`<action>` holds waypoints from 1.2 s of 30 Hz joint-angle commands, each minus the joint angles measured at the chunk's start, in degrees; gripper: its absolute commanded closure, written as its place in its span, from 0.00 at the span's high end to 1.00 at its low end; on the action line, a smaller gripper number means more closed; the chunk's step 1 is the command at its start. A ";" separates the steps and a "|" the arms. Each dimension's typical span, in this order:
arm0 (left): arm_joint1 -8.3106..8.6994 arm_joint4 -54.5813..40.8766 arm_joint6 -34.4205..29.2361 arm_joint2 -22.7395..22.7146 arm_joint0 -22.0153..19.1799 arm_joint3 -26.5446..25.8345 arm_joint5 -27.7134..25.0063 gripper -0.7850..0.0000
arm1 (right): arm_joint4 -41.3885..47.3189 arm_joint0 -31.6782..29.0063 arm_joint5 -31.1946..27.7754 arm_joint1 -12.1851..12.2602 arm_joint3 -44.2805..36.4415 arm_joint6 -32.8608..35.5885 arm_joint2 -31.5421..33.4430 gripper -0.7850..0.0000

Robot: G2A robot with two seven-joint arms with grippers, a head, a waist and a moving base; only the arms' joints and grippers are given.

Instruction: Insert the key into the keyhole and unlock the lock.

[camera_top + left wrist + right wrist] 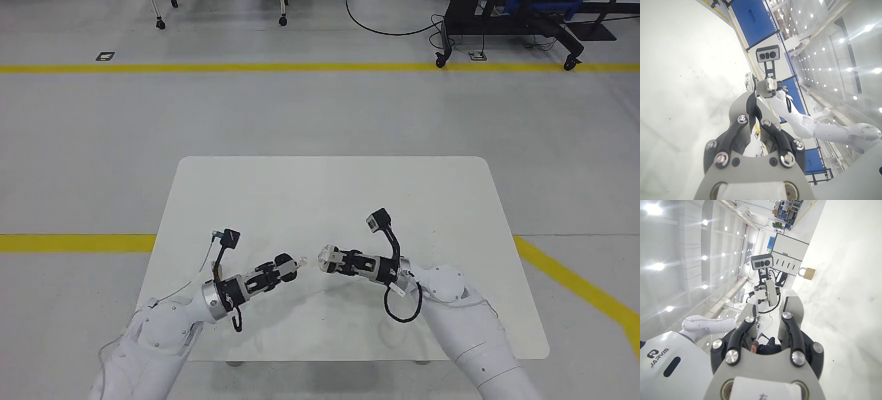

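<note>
Blue wall panel (757, 28): small lettering, not legible. White label (762, 389) at base of right gripper (770, 306): one character, cropped by edge, unreadable.

White table on a grey workshop floor

The table (330, 190) stands on a grey floor (100, 150) crossed by yellow lines (300, 68). Beyond its far edge are a black wheeled frame (520, 25), a looping black cable (390, 28) and a small floor plate (105, 56). Farther off are blue wall panels (753, 22), a white cabinet (789, 251) and ceiling lights (704, 222).
</note>
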 commanded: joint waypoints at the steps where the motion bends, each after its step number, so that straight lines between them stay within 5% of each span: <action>1: 0.27 -0.38 -2.57 -0.34 0.04 -0.50 0.29 0.00 | -0.42 0.15 0.79 0.01 -0.11 1.33 -0.56 0.30; 14: 0.66 0.77 -6.39 1.80 -0.66 -0.58 1.71 0.00 | -0.17 1.55 2.70 -0.41 0.64 5.29 -3.56 0.23; 18: 0.72 0.72 -6.29 2.11 -1.05 -0.18 1.82 0.00 | 0.24 1.83 2.94 -0.47 0.88 6.37 -4.07 0.00; 31: 0.96 1.15 -4.53 2.46 -1.64 0.75 2.04 0.00 | 1.28 2.36 3.64 -0.45 1.59 8.60 -4.76 0.00; 32: 0.97 1.31 -4.32 2.53 -1.61 0.64 2.13 0.09 | 1.39 2.36 3.54 -0.44 1.58 8.63 -4.77 0.00; 34: 0.99 1.06 -4.14 2.67 -1.53 0.53 2.43 1.00 | 1.43 2.35 3.34 -0.43 1.62 8.54 -4.77 0.00; 36: 1.03 0.32 -4.30 2.62 -1.56 0.64 2.43 1.00 | 1.50 2.33 2.94 -0.41 1.69 8.07 -4.60 0.00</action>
